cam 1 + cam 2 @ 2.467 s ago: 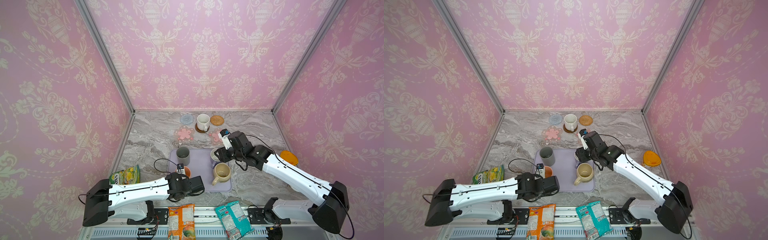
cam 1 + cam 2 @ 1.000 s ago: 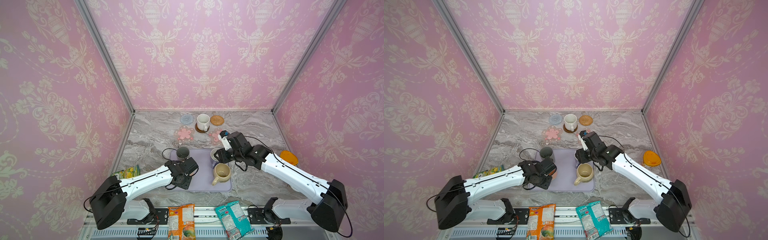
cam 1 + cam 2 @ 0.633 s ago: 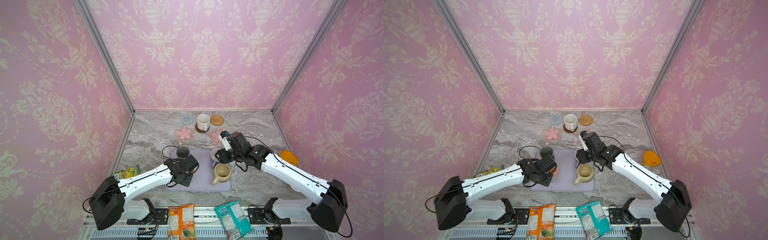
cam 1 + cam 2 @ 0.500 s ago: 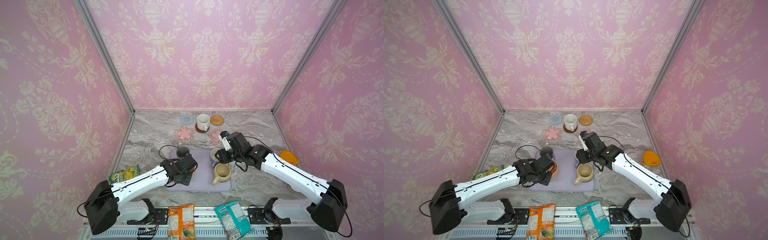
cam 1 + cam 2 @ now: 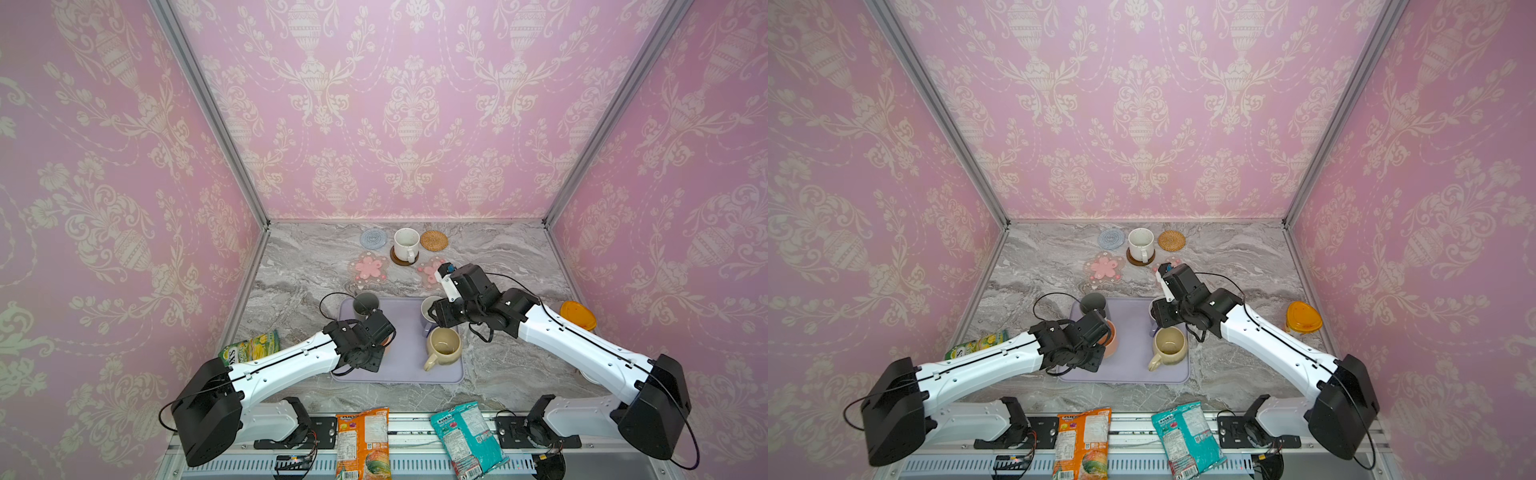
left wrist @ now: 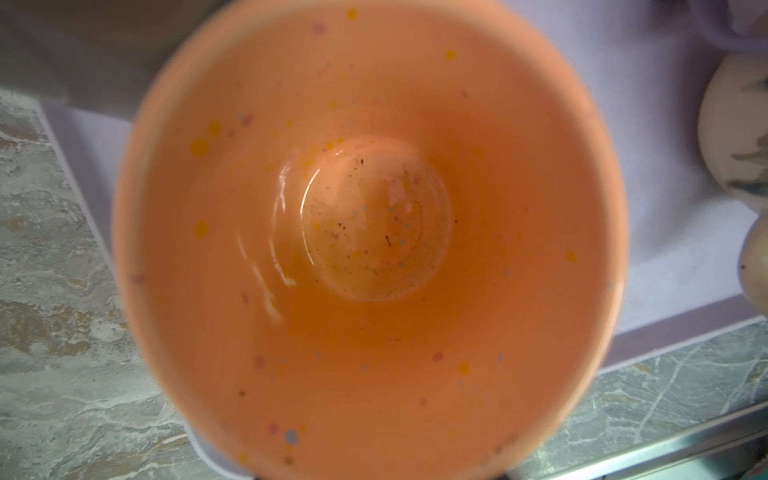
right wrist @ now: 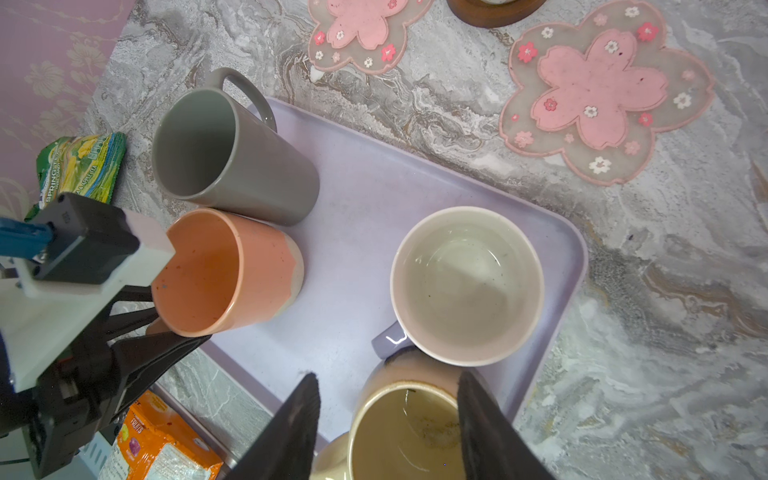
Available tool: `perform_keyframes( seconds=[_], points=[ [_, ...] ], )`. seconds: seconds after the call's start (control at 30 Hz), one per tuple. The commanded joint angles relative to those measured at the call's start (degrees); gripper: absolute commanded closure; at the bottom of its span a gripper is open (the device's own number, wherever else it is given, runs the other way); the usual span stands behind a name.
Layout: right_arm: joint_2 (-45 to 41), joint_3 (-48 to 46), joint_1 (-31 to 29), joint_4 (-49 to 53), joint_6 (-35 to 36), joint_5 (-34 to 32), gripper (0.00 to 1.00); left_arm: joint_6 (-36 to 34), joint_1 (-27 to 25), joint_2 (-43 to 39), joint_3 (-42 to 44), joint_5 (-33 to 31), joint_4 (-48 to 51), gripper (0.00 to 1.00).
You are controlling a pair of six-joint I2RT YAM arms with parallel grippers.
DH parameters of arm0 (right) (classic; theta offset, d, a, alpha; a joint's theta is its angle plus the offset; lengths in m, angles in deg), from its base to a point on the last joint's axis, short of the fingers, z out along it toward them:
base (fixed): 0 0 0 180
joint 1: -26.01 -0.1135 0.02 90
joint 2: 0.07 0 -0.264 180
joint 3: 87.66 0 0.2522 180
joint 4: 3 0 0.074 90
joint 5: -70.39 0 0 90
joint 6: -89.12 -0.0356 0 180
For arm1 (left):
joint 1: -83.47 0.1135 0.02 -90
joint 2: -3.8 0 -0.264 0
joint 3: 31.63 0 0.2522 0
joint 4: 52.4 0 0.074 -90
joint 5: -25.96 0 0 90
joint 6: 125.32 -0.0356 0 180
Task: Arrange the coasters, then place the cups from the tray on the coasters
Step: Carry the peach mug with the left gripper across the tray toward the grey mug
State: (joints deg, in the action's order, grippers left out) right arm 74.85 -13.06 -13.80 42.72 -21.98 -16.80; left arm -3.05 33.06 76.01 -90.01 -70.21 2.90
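Pink damask-papered walls (image 5: pixel 407 104), metal corner posts (image 5: pixel 216 124), grey marbled tabletop (image 5: pixel 307 266).

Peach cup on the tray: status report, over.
Left gripper at peach cup rim, grip unclear. Right gripper open, holding nothing. Peach cup on tray, not on a coaster. Grey cup close beside it.
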Motion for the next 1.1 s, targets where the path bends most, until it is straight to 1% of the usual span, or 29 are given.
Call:
perform_keyframes(
  seconds=[0.0,0.23,0.3,0.33,0.43,0.5,0.7,0.83,1.07],
  points=[
    [1.24,2.08,0.36,-0.21,-1.02,1.10,0.45,1.26,0.48,-0.02,0.50,-2.75,-2.57,0.66],
    [1.64,2.36,0.39,-0.55,-1.40,1.56,0.46,1.39,0.42,1.41,1.16,-2.57,-2.64,0.74],
    [1.55,2.14,0.35,-0.61,-1.48,1.57,0.46,1.55,0.43,0.95,1.29,-2.77,-2.47,0.85],
    [1.48,2.02,0.35,-0.67,-1.48,1.52,0.46,1.53,0.43,0.76,1.40,-2.95,-2.28,0.88],
    [1.46,1.70,0.35,-0.77,-1.57,1.55,0.46,1.65,0.41,-0.08,1.62,-3.15,-1.82,0.94],
    [1.54,1.14,0.38,-1.20,-1.75,1.67,0.46,1.97,0.40,-0.73,1.73,-2.85,-1.35,0.99],
    [1.90,1.82,0.33,-0.04,-0.90,1.91,0.46,3.11,0.32,-4.21,1.99,-0.40,2.14,1.00],
    [1.16,2.10,0.36,1.21,-0.08,0.54,0.46,3.85,0.22,-7.60,1.48,-0.58,4.50,1.00],
    [1.02,2.09,0.42,0.87,-0.67,0.88,0.46,1.63,-1.73,-11.36,-1.87,-0.12,7.89,1.00]
  ],
)
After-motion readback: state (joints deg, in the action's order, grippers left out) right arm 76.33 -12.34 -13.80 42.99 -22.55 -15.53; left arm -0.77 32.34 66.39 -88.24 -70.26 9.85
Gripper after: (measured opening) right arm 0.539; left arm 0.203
